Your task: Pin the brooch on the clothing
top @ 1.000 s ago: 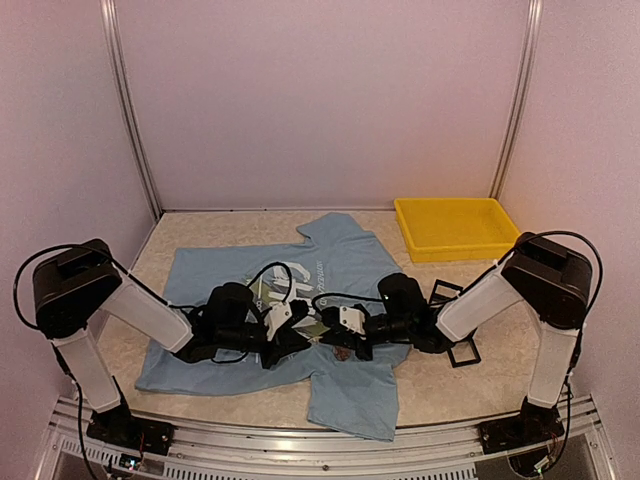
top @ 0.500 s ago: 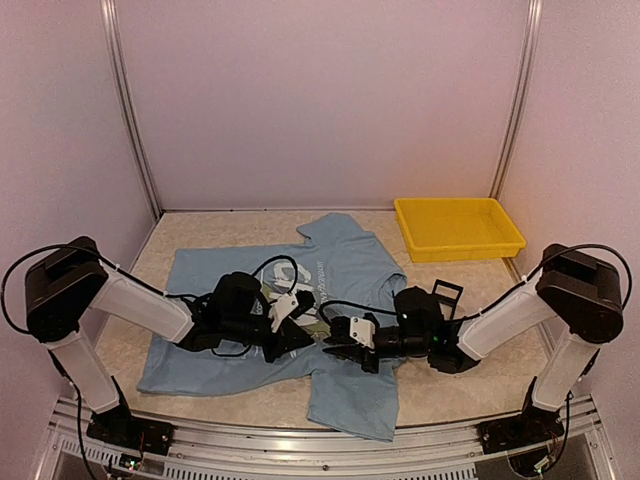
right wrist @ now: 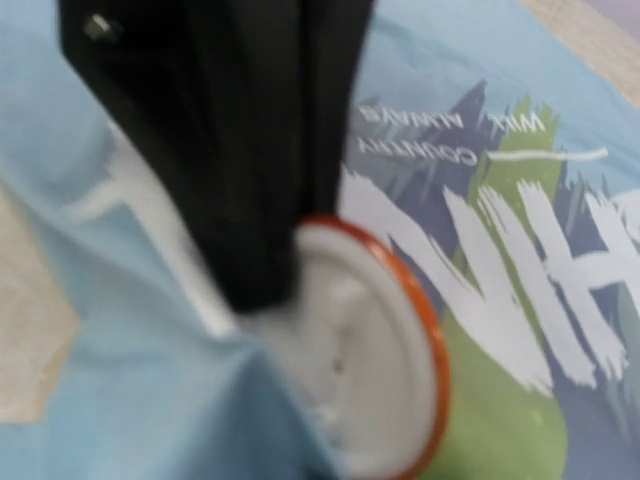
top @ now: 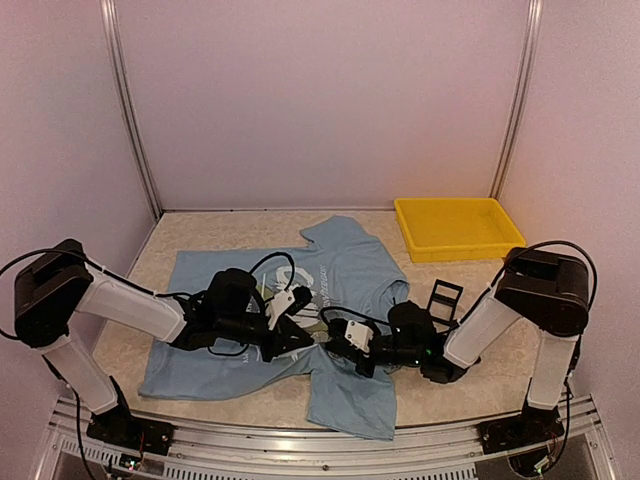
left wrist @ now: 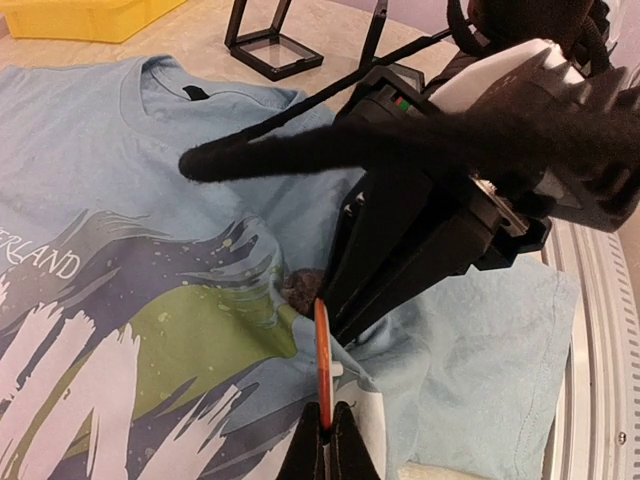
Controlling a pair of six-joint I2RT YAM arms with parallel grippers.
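The clothing (top: 350, 270) is a light blue T-shirt lying flat, with white lettering and green streaks (left wrist: 120, 150). My left gripper (left wrist: 327, 430) is shut on the rim of the brooch (left wrist: 322, 350), a round disc with an orange rim held edge-up over the print. The right wrist view shows the brooch's white back (right wrist: 370, 360) and the left fingers (right wrist: 250, 150) above it. My right gripper (left wrist: 335, 325) reaches in from the right, its tips pressed together on a raised fold of shirt beside the brooch. That fold (right wrist: 130, 380) hides the right gripper's own fingers in its wrist view. Both grippers meet low on the shirt (top: 322, 340).
A yellow tray (top: 455, 228) stands at the back right. A black open frame stand (top: 447, 297) sits on the table right of the shirt, also seen from the left wrist (left wrist: 270, 40). A small dark brownish lump (left wrist: 298, 285) lies on the print just beyond the brooch.
The right arm has swung out and come back, its forearm now lower over the shirt. The left arm has risen a little. The grippers still meet at the same spot.
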